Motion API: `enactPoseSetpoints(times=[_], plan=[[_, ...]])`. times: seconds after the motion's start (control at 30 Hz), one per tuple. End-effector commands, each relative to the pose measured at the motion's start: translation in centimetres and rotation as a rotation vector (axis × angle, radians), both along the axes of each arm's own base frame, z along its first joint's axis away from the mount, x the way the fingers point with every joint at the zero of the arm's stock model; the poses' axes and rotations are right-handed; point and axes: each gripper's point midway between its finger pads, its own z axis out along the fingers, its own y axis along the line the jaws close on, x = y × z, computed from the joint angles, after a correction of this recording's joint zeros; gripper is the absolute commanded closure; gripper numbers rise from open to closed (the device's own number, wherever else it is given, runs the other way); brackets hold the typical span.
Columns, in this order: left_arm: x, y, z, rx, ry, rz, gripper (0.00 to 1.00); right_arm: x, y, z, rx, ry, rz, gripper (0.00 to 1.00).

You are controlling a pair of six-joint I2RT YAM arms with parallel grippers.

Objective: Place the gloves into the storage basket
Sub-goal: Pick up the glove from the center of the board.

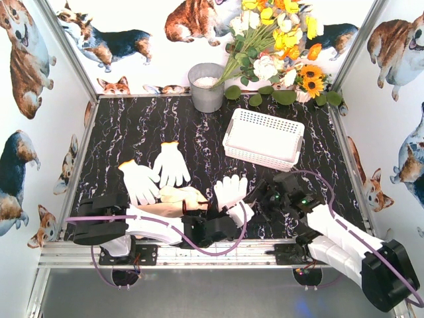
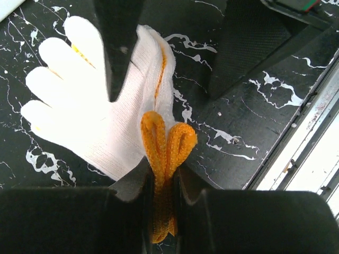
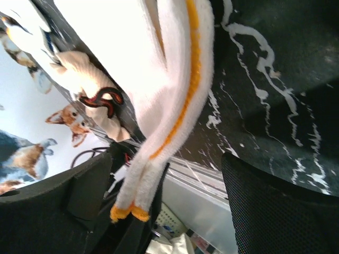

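Observation:
A cream-white glove point(image 1: 231, 190) lies on the black marble table near the front centre. My left gripper point(image 1: 227, 215) is shut on its orange cuff point(image 2: 165, 143), which bunches between the jaws point(image 2: 164, 172). My right gripper point(image 1: 266, 196) is open, with its fingers point(image 2: 119, 47) straddling the thumb side of the same glove point(image 3: 159, 69); the glove's edge hangs between the spread jaws point(image 3: 167, 164). Two more white gloves point(image 1: 139, 182) point(image 1: 172, 163) lie flat at the left. A crumpled cream one point(image 1: 179, 197) lies beside my left arm. The white lattice storage basket point(image 1: 264, 139) stands at the back right.
A grey metal bucket point(image 1: 207, 86) stands at the back centre with a bunch of artificial flowers point(image 1: 278, 40) leaning beside it. Corgi-print walls close in the left, back and right. The metal frame rail point(image 1: 199, 255) runs along the near edge.

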Motion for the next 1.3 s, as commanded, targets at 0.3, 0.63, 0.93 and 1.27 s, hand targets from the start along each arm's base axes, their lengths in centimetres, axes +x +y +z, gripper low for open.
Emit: enactPoseSetpoints(times=[0.3, 0.63, 0.93, 1.27], plan=[[0.1, -0.9, 1.8, -0.098, 0.049, 0.039, 1.00, 2.6, 2.6, 0.3, 0.098, -0.041, 0.020, 0.22], [0.4, -2.0, 2.9, -0.169, 0.080, 0.065, 1.00, 1.8, 3.1, -1.3, 0.079, -0.009, 0.047, 0.33], [-0.4, -2.4, 3.4, -0.228, 0.118, 0.009, 1.00, 1.8, 3.6, -1.9, 0.062, -0.004, 0.091, 0.61], [-0.2, -1.6, 4.3, -0.310, 0.213, -0.013, 0.57, 1.6, 3.5, -1.1, 0.011, -0.077, 0.221, 1.00]])
